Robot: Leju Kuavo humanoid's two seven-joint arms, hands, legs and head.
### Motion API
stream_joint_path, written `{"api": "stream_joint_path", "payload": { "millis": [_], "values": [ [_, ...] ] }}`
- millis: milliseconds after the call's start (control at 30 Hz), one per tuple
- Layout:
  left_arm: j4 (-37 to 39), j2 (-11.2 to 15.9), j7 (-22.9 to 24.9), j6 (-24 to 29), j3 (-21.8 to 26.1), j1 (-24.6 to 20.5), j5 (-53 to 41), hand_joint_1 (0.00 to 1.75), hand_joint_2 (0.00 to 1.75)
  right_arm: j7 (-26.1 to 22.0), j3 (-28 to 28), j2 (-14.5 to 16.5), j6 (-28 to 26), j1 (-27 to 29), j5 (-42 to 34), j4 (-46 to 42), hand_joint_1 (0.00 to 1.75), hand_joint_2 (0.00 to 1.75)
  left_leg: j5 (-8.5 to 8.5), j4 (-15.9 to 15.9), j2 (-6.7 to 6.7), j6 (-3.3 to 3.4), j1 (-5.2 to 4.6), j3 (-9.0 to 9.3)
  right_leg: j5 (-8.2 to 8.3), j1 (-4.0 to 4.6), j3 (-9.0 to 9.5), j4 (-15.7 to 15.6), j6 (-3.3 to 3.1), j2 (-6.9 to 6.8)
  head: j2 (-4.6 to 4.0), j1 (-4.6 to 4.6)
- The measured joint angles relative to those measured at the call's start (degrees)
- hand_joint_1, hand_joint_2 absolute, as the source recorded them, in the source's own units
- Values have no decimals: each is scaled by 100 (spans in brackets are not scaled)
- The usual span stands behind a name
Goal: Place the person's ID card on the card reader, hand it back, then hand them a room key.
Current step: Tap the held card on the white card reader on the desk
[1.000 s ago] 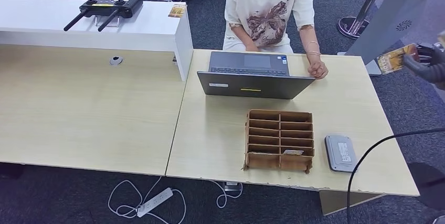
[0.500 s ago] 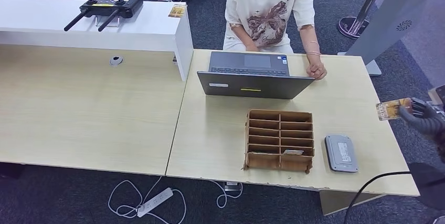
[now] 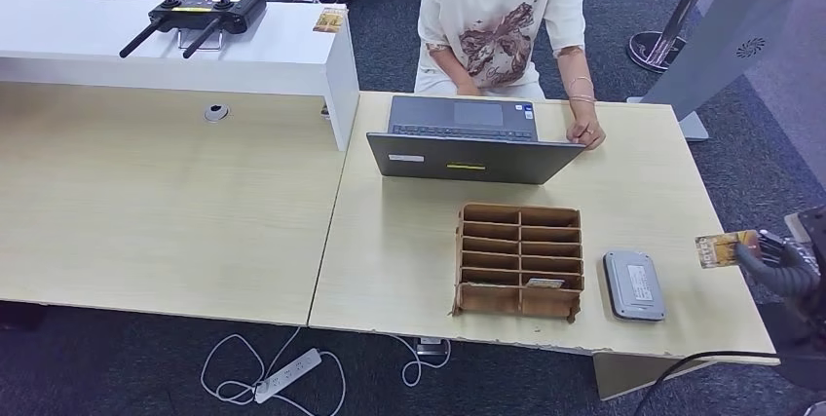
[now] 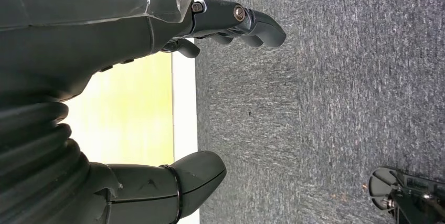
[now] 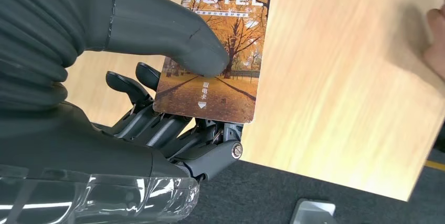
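My right hand (image 3: 782, 262) pinches an orange card (image 3: 726, 248) by the table's right edge, a little right of the grey card reader (image 3: 633, 284). In the right wrist view the card (image 5: 218, 56) reads HOTEL over an autumn tree picture, with the thumb (image 5: 173, 38) pressed on its face. A person (image 3: 502, 17) sits behind the open laptop (image 3: 472, 138), one hand (image 3: 587, 130) resting on the table. The cardboard slot box (image 3: 519, 260) keeps one card (image 3: 544, 283) in a front slot. My left hand (image 4: 105, 77) hangs over grey carpet, fingers apart and holding nothing.
A white counter (image 3: 273, 56) at the back left carries a black controller (image 3: 195, 12) and a small card (image 3: 328, 18). A post base (image 3: 657, 46) and a grey panel (image 3: 731, 26) stand at the back right. A power strip (image 3: 287, 375) lies on the floor.
My right hand has come down with the card from the upper right to just beside the table's right edge, near the reader. The person has barely moved.
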Motion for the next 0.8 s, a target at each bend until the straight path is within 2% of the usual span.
{"api": "stream_joint_path", "payload": {
  "millis": [333, 800],
  "values": [
    [0, 8, -22, -4, 0, -2, -43, 0, 175, 194, 4, -78, -24, 558, -250, -514, 175, 175, 0, -1, 3, 1, 0, 1, 0, 0, 0, 1, 0, 3, 0, 0],
    [0, 22, -32, -2, 0, -11, -61, 0, 175, 241, 206, -10, -240, 588, -66, -783, 175, 175, 0, -2, 3, 1, 0, -1, 0, 0, 0, 1, 0, 2, 0, 0]
  ]
}}
